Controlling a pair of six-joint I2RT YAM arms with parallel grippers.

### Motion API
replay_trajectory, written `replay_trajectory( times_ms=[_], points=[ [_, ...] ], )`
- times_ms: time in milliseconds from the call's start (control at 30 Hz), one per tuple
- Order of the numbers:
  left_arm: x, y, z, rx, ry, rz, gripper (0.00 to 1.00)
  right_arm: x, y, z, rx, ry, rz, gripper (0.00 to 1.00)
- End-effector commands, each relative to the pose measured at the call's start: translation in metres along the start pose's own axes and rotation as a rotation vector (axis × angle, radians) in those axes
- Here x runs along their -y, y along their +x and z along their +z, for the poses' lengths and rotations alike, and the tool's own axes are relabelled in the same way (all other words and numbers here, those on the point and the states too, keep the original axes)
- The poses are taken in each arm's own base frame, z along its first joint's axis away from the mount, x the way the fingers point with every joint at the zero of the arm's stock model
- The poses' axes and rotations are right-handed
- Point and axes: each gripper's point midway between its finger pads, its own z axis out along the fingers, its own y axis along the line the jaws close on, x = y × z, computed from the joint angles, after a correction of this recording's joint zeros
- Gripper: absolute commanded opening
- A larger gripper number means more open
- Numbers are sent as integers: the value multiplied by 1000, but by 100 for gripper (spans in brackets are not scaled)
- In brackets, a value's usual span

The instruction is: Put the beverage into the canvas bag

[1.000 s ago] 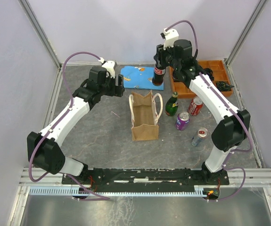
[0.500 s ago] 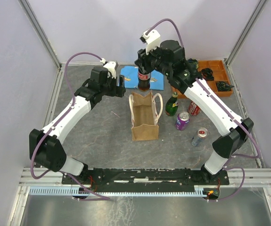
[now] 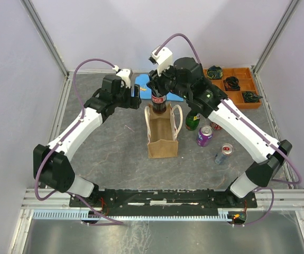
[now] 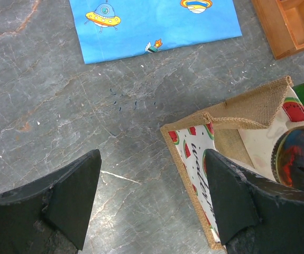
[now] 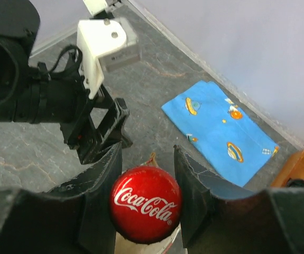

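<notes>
The canvas bag (image 3: 161, 135) stands open in the middle of the table, and its watermelon-print side shows in the left wrist view (image 4: 194, 159). My right gripper (image 3: 158, 90) is shut on a cola bottle (image 3: 158, 103) with a red cap (image 5: 146, 203). It holds the bottle upright at the bag's far end, with the bottle's lower end above the opening (image 4: 300, 159). My left gripper (image 3: 136, 99) is open at the bag's far-left corner. One finger (image 4: 236, 196) is over the bag's side, the other (image 4: 67, 196) over bare table.
A blue patterned cloth (image 4: 152, 21) lies behind the bag. A green bottle (image 3: 193, 119), a purple can (image 3: 204, 136), a red can (image 3: 215, 126) and a silver can (image 3: 223, 154) stand right of the bag. An orange tray (image 3: 236, 84) sits at the back right.
My right arm has carried the cola bottle left and nearer, from over the blue cloth to the bag's far end, and raised it a little. The left arm has barely moved.
</notes>
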Motion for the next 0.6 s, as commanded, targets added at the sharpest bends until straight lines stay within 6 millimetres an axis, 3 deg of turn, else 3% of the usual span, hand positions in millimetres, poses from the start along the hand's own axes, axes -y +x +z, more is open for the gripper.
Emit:
replay_trajectory(
  times_ms=[0,367,567],
  points=[
    [5,-21,1,60,18,-49,85,14,-65,-29,240,72,11,0],
    [11,-8,1,27,50,-65,84,14,-32,-10,200,88,45,0],
    [24,25,-11,-52,135,-82,79,15,-23,0,191,103,53,0]
  ],
)
